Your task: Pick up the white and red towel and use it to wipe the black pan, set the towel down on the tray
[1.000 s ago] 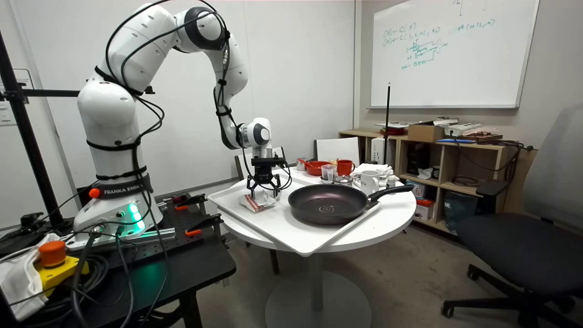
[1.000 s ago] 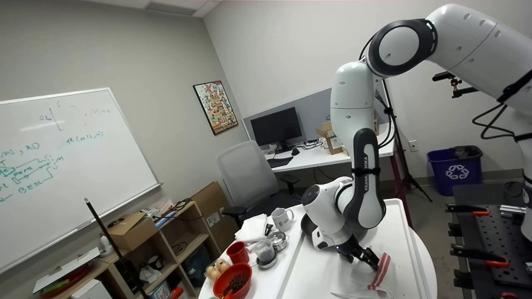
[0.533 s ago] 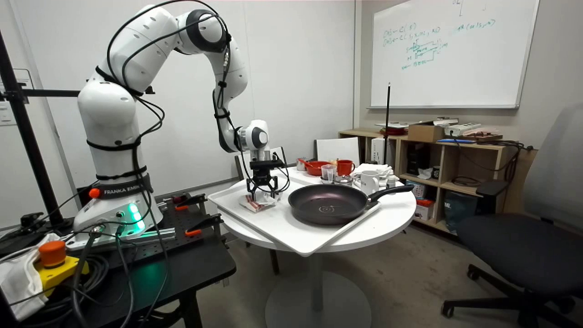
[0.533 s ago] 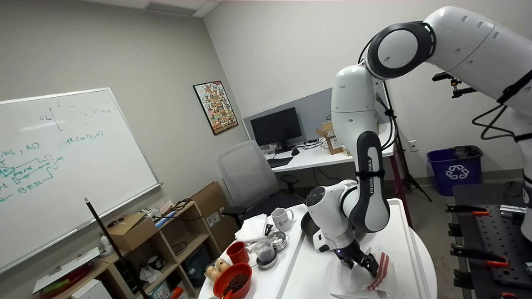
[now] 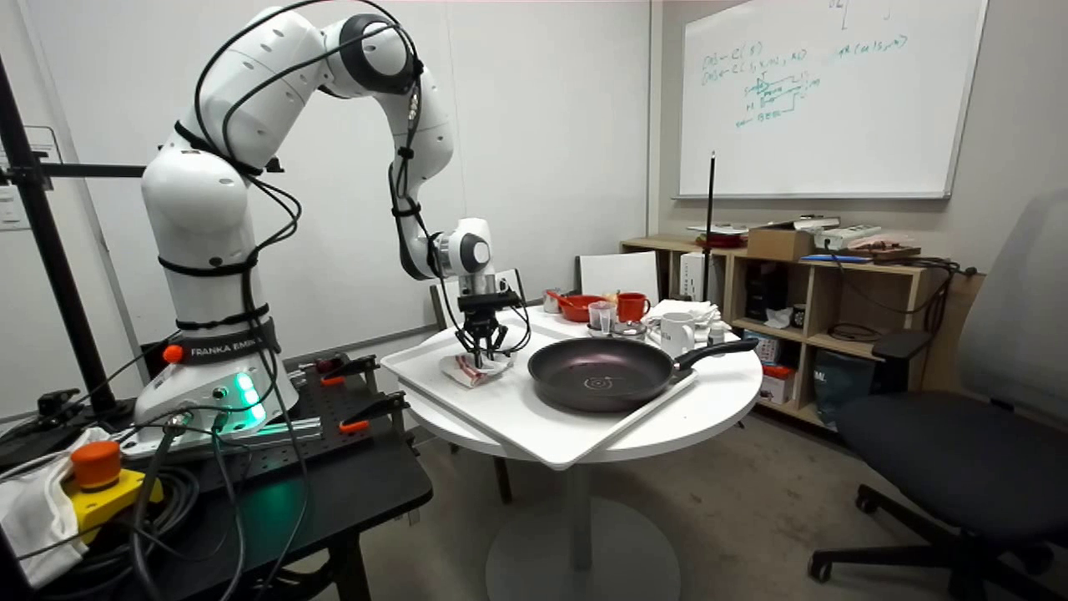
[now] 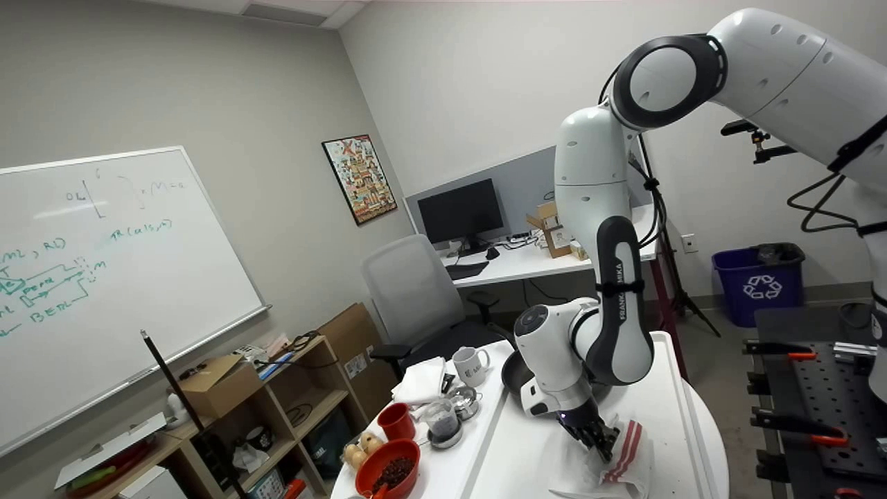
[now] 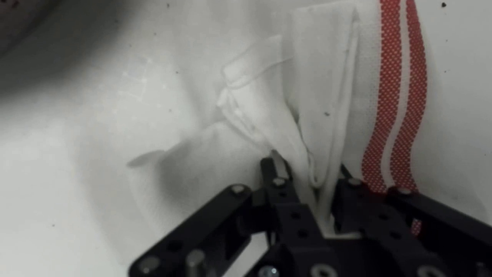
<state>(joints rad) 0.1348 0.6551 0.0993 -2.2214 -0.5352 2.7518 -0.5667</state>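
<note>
Gripper (image 7: 309,169): fingers pinching bunched folds of the white towel with red stripes (image 7: 326,84), on the white tray (image 5: 501,409) near the black frying pan (image 5: 592,374). Pan also on tray, handle past rim; round inner mark unreadable. Franka arm (image 6: 592,197) lettered FRANKA EMIKA, partly under a black strap (image 6: 620,287). Whiteboard (image 5: 834,150): green handwriting, mostly illegible. Blue bin (image 6: 759,287): recycling symbol.

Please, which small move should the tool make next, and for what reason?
I would probably lift straight up a little, to test the hold before moving to the pan. The jaws of the tool look closed, with folds of the towel pinched between them, while the rest lies on the tray, beside the pan.
</note>
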